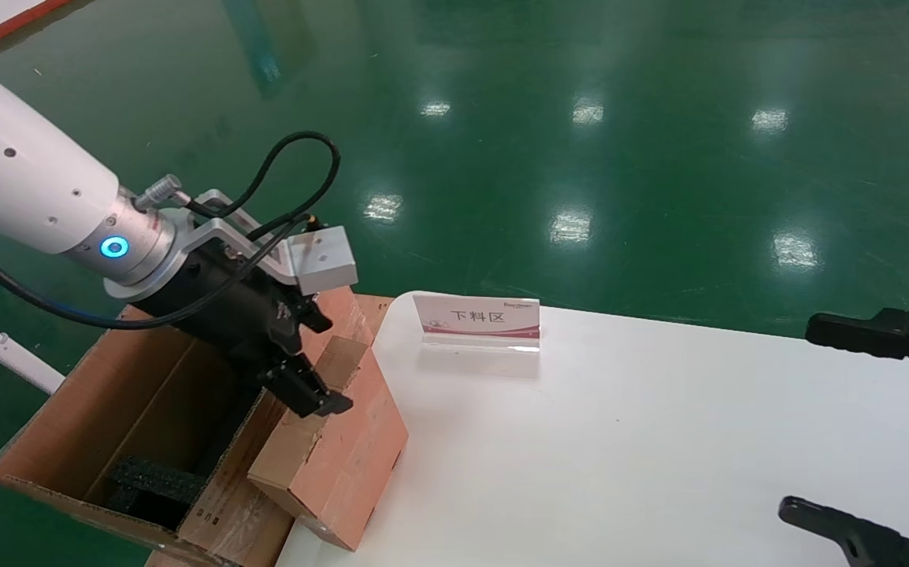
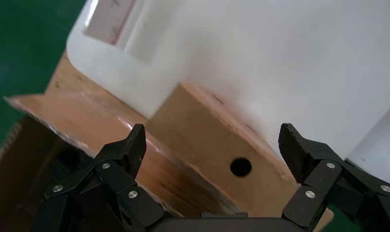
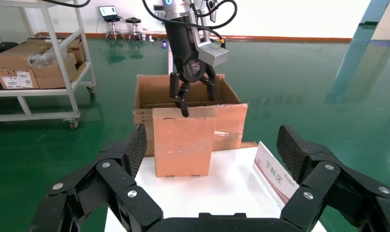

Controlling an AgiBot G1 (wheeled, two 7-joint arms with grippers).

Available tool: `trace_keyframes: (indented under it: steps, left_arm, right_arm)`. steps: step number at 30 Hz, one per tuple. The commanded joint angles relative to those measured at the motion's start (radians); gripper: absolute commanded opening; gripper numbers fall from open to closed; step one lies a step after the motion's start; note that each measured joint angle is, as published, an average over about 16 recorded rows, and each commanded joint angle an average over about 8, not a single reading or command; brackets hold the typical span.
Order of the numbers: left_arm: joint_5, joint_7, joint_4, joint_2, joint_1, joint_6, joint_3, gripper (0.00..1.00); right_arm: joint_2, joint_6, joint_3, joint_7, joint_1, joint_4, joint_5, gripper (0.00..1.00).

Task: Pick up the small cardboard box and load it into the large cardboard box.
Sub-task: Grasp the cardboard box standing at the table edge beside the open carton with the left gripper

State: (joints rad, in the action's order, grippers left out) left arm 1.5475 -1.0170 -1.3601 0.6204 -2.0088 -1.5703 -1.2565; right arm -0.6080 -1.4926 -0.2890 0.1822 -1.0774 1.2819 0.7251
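Your left gripper point(image 1: 309, 370) hangs over the small box point(image 1: 344, 449), fingers spread wide and holding nothing. In the left wrist view the two fingertips point(image 2: 135, 142) stand apart on either side of the box's tan top, and the round hole point(image 2: 240, 166) shows between them. From the right wrist view one finger reaches down to the box's top edge; whether it touches, you cannot tell.

The small box stands on the table point(image 1: 620, 441) at its near left corner, against the side of the large box point(image 1: 68, 441). The large box sits off the table's left edge, flaps up, with black foam point(image 1: 151, 480) inside. Print on its near side is too small to read.

Near the table's far left corner stands a clear sign point(image 1: 476, 321) reading "下料区", with a smaller line above that you cannot make out.

Your right gripper point(image 3: 210, 145) is parked at the table's right edge, fingers wide and empty.
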Motion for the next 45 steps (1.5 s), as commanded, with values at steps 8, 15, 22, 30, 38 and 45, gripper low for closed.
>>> trace_keyframes:
  steps: [8,15,22,30,38,45]
  left_arm:
    - [-0.045,-0.035,0.000,-0.012,-0.069,0.004,-0.123,1.00]
    - [-0.084,-0.054,0.001,-0.008,-0.105,0.007,-0.206,1.00]
    - [-0.134,-0.064,0.002,0.003,-0.122,0.012,-0.276,1.00]
    - [-0.165,-0.071,0.004,0.014,-0.136,0.021,-0.342,1.00]
    - [-0.164,-0.085,0.004,0.024,-0.154,0.030,-0.388,1.00]
    - [-0.161,-0.094,0.004,0.038,-0.150,0.042,-0.424,1.00]
  right_arm:
    - [0.000,0.000,-0.001,0.000,0.000,0.000,0.000,1.00]
    - [0.000,0.000,-0.001,-0.001,0.000,0.000,-0.001,1.00]
    - [0.001,0.001,-0.001,-0.001,0.000,0.000,-0.001,1.00]
    - [0.001,0.001,-0.002,-0.001,0.000,0.000,-0.001,1.00]
    - [0.001,0.001,-0.002,-0.001,-0.001,0.000,-0.002,1.00]
    - [0.001,0.001,-0.003,-0.001,-0.001,0.000,-0.002,1.00]
